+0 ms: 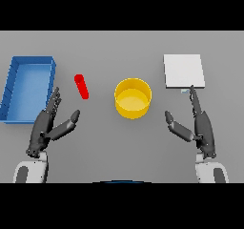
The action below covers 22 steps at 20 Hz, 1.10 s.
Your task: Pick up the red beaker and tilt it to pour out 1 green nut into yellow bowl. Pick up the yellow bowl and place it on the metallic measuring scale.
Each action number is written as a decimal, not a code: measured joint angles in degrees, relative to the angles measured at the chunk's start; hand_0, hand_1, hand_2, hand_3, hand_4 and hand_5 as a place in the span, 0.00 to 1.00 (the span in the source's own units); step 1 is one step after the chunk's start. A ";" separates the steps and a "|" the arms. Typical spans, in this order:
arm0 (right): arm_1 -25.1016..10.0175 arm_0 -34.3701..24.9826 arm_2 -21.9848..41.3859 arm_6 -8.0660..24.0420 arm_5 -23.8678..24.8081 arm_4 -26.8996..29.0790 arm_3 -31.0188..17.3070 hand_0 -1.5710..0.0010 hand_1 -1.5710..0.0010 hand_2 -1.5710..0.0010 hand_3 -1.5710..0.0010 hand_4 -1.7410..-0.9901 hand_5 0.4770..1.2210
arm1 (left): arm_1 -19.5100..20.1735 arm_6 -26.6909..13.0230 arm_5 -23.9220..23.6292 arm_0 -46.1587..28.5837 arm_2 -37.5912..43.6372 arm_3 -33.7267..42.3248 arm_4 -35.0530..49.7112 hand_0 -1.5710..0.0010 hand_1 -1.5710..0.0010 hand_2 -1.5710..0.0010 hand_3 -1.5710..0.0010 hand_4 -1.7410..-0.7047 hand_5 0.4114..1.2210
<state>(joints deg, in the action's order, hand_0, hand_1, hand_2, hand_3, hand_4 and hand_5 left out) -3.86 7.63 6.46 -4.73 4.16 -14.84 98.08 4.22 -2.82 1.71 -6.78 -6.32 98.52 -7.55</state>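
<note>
— Nearest you, what do your hands hold?
— Nothing: left hand (46,127) and right hand (200,125) hover, fingers straight and spread.
— Beyond them?
— Yellow bowl (133,98) mid-counter (105,147), open room around; red beaker (81,86) left; scale (184,71) right; blue bin (26,86) at the left edge.

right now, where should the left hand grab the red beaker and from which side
Grip the red beaker around its middle, coming from the left hand's own side, lower left. It is slim and upright on the table, and the open hand sits just below it, thumb toward it.
</note>
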 measured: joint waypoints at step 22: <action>-0.80 0.49 -0.42 -1.23 -1.68 1.57 0.74 1.00 1.00 1.00 1.00 0.63 0.22 | -2.16 6.73 -3.98 26.79 4.82 -34.14 -4.03 1.00 1.00 1.00 1.00 0.43 0.34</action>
<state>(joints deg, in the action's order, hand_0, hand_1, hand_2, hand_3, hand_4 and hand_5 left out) -4.66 8.12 6.04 -5.96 2.48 -13.27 98.82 2.06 3.91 -2.27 20.00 -1.50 64.38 -11.58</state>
